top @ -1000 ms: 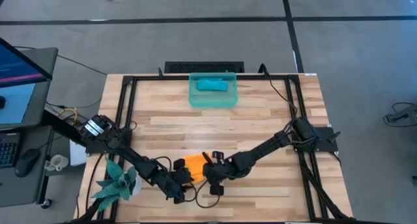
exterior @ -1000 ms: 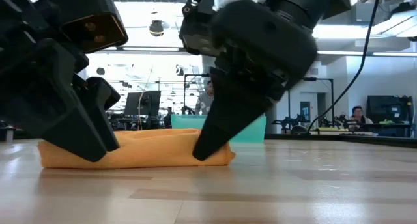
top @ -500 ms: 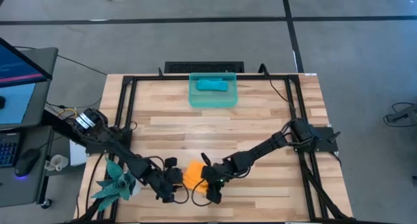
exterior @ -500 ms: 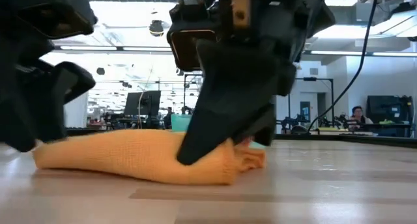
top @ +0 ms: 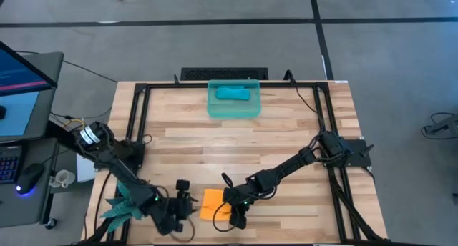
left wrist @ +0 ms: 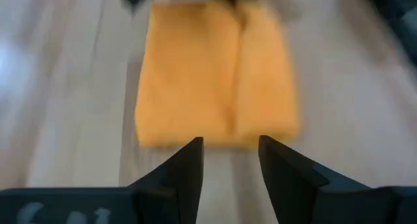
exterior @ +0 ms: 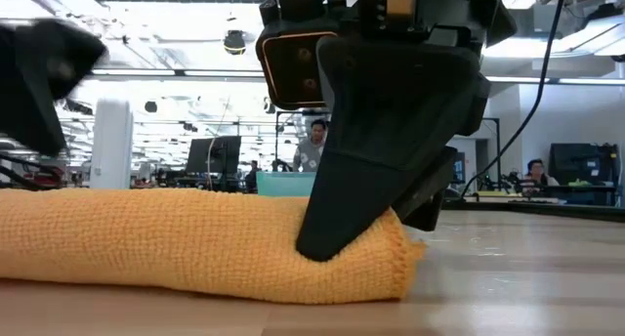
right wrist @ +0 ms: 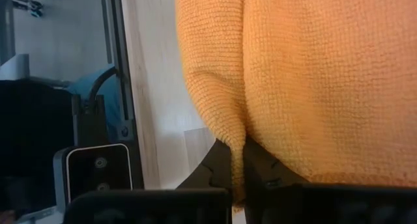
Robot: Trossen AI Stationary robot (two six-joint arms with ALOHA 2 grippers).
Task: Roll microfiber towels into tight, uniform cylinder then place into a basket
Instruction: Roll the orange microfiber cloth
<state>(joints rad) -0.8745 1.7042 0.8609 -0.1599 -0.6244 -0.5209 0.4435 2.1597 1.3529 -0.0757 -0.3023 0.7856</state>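
The orange towel [top: 215, 203] was being rolled: its edge was pinched by the right end effector [top: 236, 216]; the left end effector [top: 187, 203] stood released. Further rolling was required before basketing.

orange towel [left wrist: 218, 94] (folded), left hand [left wrist: 229, 162] parted

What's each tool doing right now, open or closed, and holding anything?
Left tool: open, holding nothing, just short of the orange towel.
Right tool: closed, pinching a fold of the orange towel at its edge.
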